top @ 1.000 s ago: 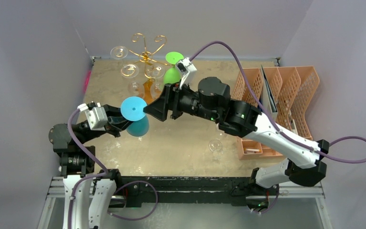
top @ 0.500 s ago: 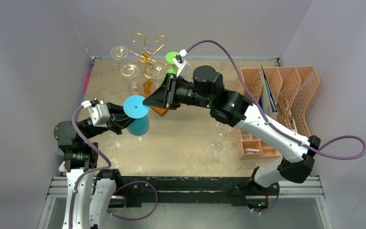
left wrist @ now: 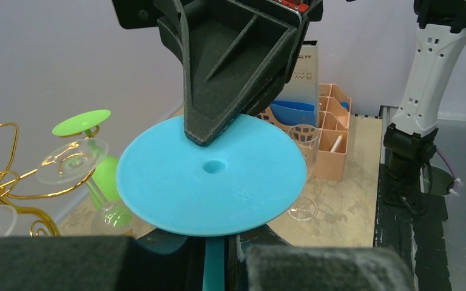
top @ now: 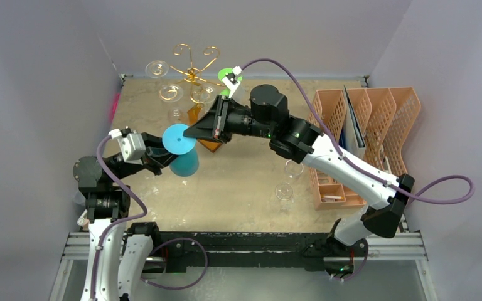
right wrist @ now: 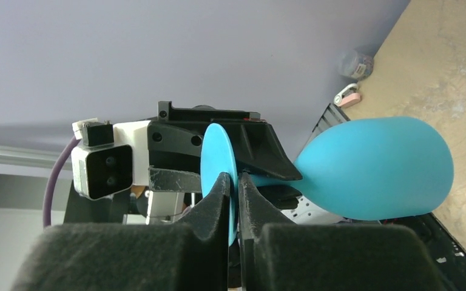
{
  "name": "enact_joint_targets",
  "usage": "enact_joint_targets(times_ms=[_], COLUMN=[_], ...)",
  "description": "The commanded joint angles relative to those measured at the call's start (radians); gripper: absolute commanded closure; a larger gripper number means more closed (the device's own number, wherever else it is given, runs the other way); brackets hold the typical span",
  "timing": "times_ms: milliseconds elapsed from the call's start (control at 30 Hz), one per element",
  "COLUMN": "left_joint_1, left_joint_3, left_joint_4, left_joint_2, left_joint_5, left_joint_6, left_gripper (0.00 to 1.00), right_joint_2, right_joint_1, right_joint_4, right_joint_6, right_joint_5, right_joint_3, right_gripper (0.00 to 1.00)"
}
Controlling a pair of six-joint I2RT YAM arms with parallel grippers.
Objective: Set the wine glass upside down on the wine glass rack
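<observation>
The blue plastic wine glass (top: 178, 139) hangs over the table's left middle, its foot disc facing up. My left gripper (top: 157, 157) is shut on its stem (left wrist: 213, 267), just under the disc (left wrist: 212, 176). My right gripper (top: 189, 133) reaches in from the right and is shut on the disc's rim (right wrist: 216, 151), one finger on each face. The bowl (right wrist: 376, 167) sticks out beyond it. The gold wire wine glass rack (top: 191, 70) stands at the back, behind both grippers.
A green glass (top: 228, 76) and clear glasses (top: 157, 68) hang on the rack. A clear glass (top: 283, 191) stands on the table at the right. An orange mesh organizer (top: 376, 122) fills the right side.
My right gripper has swung left and closed its jaws on the rim of the blue foot. The left gripper has kept its hold on the stem and shifted slightly.
</observation>
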Motion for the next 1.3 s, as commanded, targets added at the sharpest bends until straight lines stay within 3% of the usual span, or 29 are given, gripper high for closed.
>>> enact_joint_targets(times_ms=[0,33,200,300,533,800,1000,1267], left_joint_1=[-0.001,-0.001,-0.002,-0.002,-0.002,-0.001,-0.001,-0.001], left_joint_3=[-0.004,-0.006,0.000,0.004,-0.015,0.020,0.036,0.034], left_joint_4=[0.019,0.020,0.002,-0.025,-0.105,-0.229,-0.300,-0.299], left_joint_2=[0.021,0.029,0.071,0.082,0.072,0.062,0.059,0.060], left_joint_5=[-0.030,-0.035,-0.058,-0.058,-0.164,-0.397,-0.500,-0.520], left_joint_6=[-0.003,-0.015,-0.055,-0.061,-0.036,-0.026,-0.015,-0.029], left_gripper=[1.00,0.98,0.66,0.58,0.53,0.53,0.53,0.53], right_joint_2=[-0.011,-0.018,-0.080,-0.110,-0.177,-0.215,-0.137,0.092], right_joint_1=[-0.001,-0.002,-0.013,-0.022,-0.029,-0.032,-0.034,-0.062], right_joint_4=[-0.026,-0.041,-0.124,-0.166,-0.353,-0.349,-0.153,0.107], right_joint_6=[-0.030,-0.049,-0.153,-0.209,-0.359,-0.573,-0.790,-1.064], right_joint_5=[-0.064,-0.050,0.155,0.241,0.466,0.776,0.869,0.854], right_joint_3=[0.038,0.038,0.038,0.060,0.113,0.159,0.220,0.361], right_gripper=[1.00,1.00,1.00,1.00,1.00,1.00,1.00,1.00])
